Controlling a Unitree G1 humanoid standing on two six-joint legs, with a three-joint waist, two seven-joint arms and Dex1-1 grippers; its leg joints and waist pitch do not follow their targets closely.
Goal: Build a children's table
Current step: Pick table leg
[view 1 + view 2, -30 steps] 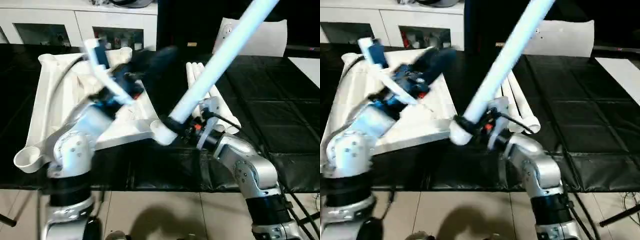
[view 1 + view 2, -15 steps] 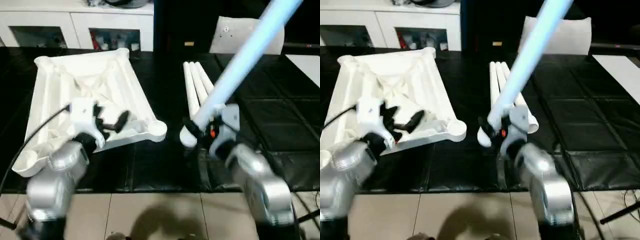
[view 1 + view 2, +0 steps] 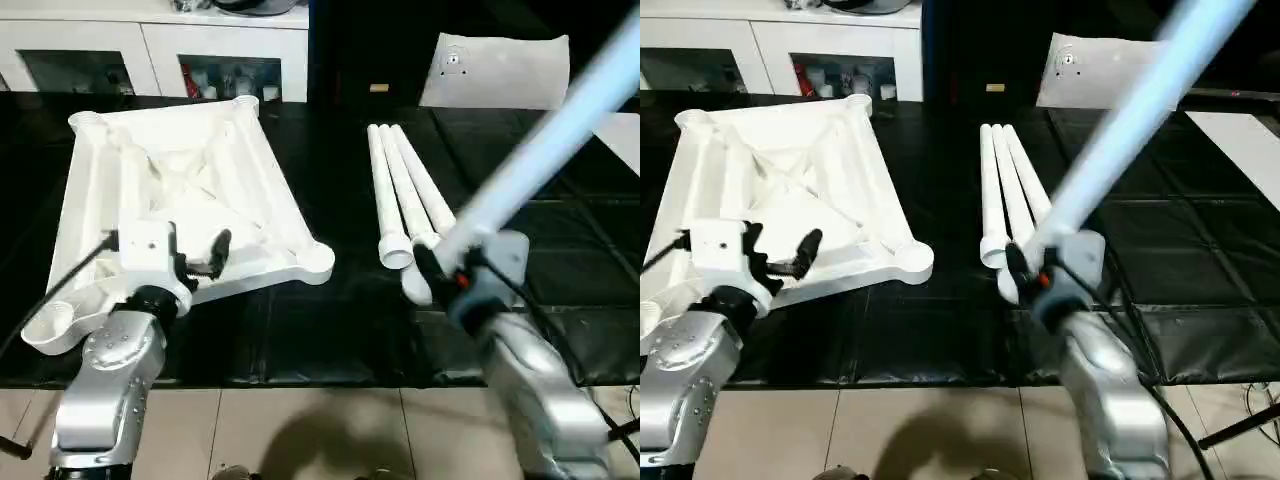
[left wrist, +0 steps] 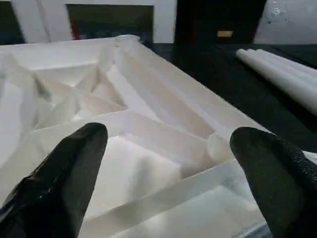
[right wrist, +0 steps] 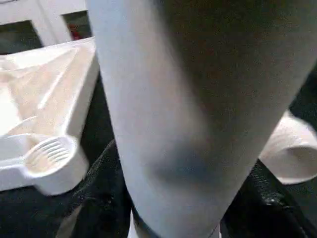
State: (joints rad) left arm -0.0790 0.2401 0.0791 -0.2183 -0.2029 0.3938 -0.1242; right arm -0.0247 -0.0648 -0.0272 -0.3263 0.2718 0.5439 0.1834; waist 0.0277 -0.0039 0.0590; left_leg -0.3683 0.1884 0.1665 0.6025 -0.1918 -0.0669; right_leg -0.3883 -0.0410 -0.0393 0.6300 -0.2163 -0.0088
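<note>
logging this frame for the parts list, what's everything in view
tabletop: 1, white, ribbed underside up, left on the black mat
loose legs: 3, white, side by side right of the tabletop
held leg: 1, white, slanting up to the right
flat board: 1, white, far right
cabinet: 1, white with glass doors, behind
mat: black, under everything
left tool: open, over the tabletop's near edge
right tool: shut on held leg

No text or label can be read.
</note>
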